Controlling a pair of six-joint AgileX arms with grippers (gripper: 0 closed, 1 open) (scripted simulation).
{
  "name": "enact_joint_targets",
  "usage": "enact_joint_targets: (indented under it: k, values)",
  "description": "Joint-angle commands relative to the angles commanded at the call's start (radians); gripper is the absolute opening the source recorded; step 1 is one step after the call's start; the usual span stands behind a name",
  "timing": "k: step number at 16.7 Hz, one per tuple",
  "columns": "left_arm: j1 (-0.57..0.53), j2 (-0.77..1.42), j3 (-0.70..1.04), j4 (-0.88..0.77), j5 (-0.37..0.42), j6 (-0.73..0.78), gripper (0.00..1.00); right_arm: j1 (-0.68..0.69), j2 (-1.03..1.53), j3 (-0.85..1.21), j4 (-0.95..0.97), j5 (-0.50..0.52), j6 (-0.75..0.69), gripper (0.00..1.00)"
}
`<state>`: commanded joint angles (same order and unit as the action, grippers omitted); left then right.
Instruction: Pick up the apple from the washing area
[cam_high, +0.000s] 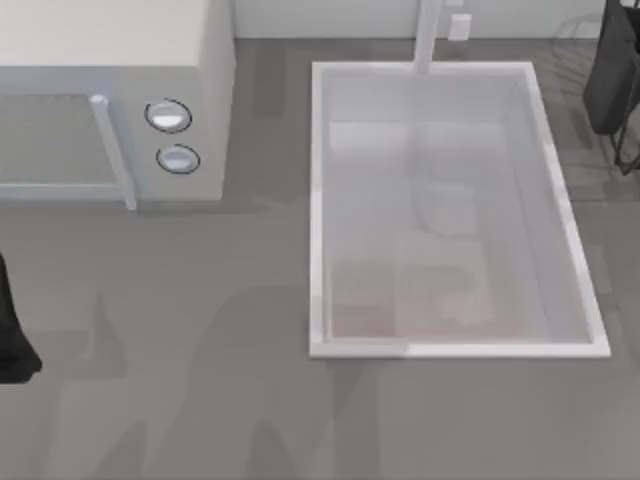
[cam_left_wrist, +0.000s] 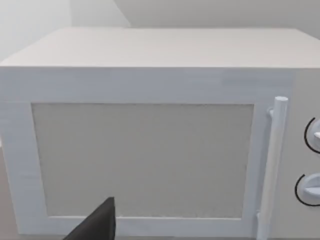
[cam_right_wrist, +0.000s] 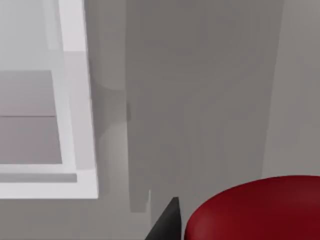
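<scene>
Soft, even light falls across the grey surface (cam_high: 200, 400), where broad, faint-edged shadows stretch away. The washing area (cam_high: 318, 200) looks hazy white inside, with no hard glare. A dull sheen sits on the apple (cam_right_wrist: 255, 210).

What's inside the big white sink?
The sink holds nothing I can see, just its pale bare floor. The apple shows close under the right wrist camera, outside the sink's rim. No part of the basin is covered.

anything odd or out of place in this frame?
Nothing spilled or damaged. One oddity: the apple sits right at the right wrist camera beside a dark fingertip, over grey counter outside the sink. Left arm parked near the microwave.
</scene>
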<state>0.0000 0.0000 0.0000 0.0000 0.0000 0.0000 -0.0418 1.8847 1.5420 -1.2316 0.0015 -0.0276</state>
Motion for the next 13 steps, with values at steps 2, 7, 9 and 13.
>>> enact_joint_targets:
  k: [2,7,9,13]
  values:
    - [0.000,0.000,0.000,0.000,0.000,0.000,1.00,0.000,0.013,-0.083,0.111,0.000,0.000,0.00]
    - [0.000,0.000,0.000,0.000,0.000,0.000,1.00,0.000,0.037,-0.219,0.260,-0.001,0.001,0.00]
    - [0.000,0.000,0.000,0.000,0.000,0.000,1.00,0.000,0.037,-0.219,0.260,-0.001,0.001,0.00]
    - [0.000,0.000,0.000,0.000,0.000,0.000,1.00,0.000,0.037,-0.219,0.260,-0.001,0.001,0.23]
